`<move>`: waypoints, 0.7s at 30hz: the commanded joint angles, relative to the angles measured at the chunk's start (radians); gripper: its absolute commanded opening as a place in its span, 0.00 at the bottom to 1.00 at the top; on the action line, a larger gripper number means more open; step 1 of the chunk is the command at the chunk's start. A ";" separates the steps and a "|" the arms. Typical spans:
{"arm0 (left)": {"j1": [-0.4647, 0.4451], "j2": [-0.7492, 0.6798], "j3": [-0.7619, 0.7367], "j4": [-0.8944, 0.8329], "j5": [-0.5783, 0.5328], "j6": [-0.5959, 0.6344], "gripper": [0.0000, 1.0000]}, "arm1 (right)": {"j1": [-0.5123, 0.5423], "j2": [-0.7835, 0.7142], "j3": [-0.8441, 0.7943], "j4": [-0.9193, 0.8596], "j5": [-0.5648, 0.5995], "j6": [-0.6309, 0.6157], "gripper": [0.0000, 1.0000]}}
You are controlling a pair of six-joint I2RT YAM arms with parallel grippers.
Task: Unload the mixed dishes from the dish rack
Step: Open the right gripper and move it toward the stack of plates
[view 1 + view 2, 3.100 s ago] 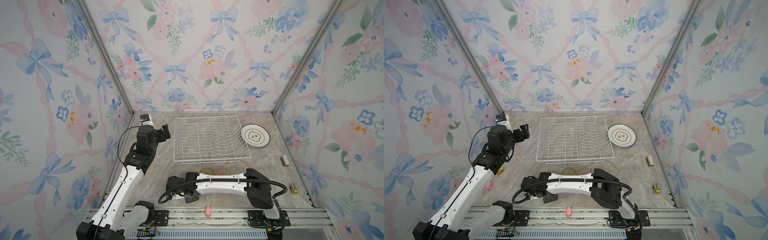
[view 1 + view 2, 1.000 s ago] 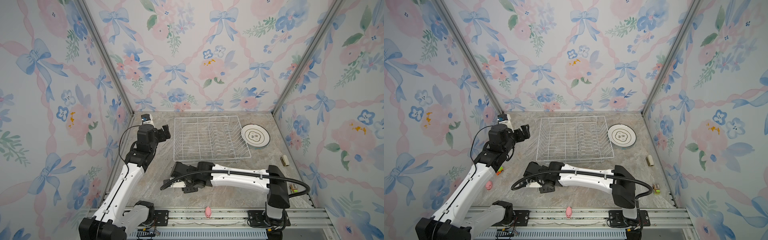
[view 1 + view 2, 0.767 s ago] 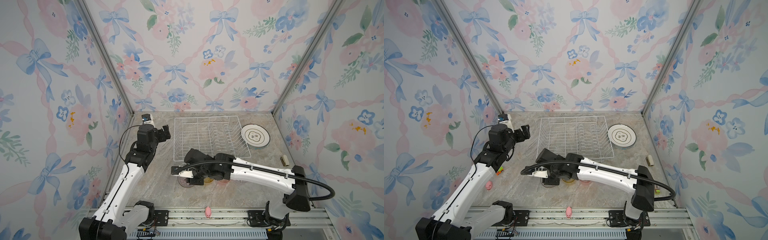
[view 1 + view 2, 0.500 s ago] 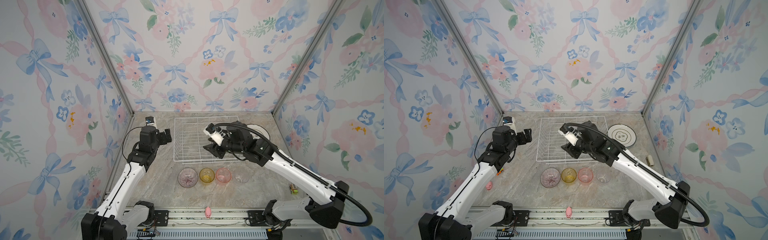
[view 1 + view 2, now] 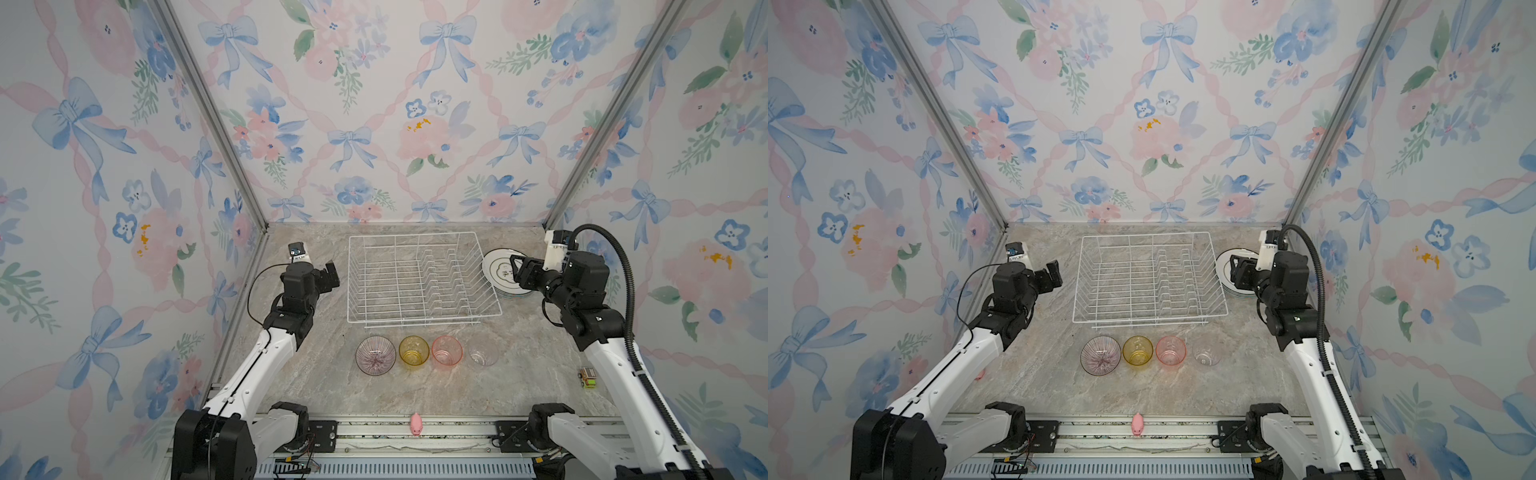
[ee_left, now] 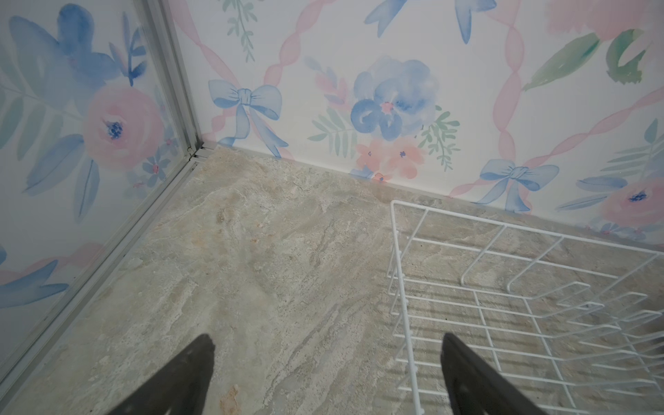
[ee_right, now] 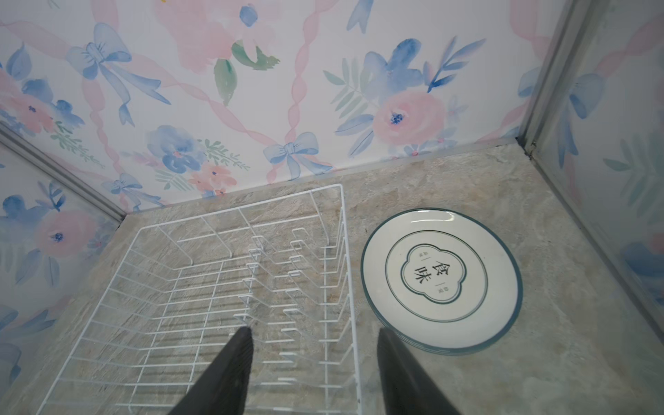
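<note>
Left gripper (image 6: 325, 336) and right gripper (image 7: 314, 328) open, empty, plate (image 7: 440, 278) lettering readable only from right wrist, glasses (image 5: 446, 351) only in both top views

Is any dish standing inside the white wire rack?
No: the dish rack shows only bare wires and prongs, while the plates lie stacked beside it.

Dish rack (image 5: 419, 282), centre of both top views: upright prongs (image 5: 446, 274) crowd its right half, while its left half is open wire floor. Just below it, a row of bowl (image 5: 375, 355), yellow tumbler (image 5: 414, 351), pink tumbler (image 5: 446, 350) and clear tumbler (image 5: 483, 354) bars the table (image 5: 316, 374). Stacked plates (image 5: 500, 272) sit just beside the rack's right side. Bare table lies left of the rack and along the lower frame.
</note>
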 commanded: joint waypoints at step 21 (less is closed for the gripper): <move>0.037 0.383 -0.451 1.010 -0.221 0.275 0.98 | -0.221 -0.023 -0.133 0.098 -0.054 0.067 0.59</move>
